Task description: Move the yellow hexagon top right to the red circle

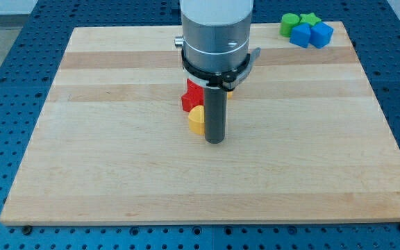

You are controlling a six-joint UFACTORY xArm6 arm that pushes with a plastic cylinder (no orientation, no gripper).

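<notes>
My tip [215,142] rests on the board a little below its centre. A yellow block [196,119] lies right against the rod's left side; the rod hides its right part and I cannot make out its shape. A red block [191,96] sits just above the yellow one and touches it, with its right part hidden behind the arm. A sliver of another yellow block [232,86] shows at the rod's upper right, under the arm's collar. I cannot tell which yellow block is the hexagon, or whether the red block is the circle.
The wooden board [117,153] lies on a blue perforated table. In its top right corner are a green circle [289,23], a green star [310,19] and two blue blocks [300,35] [322,33], clustered together.
</notes>
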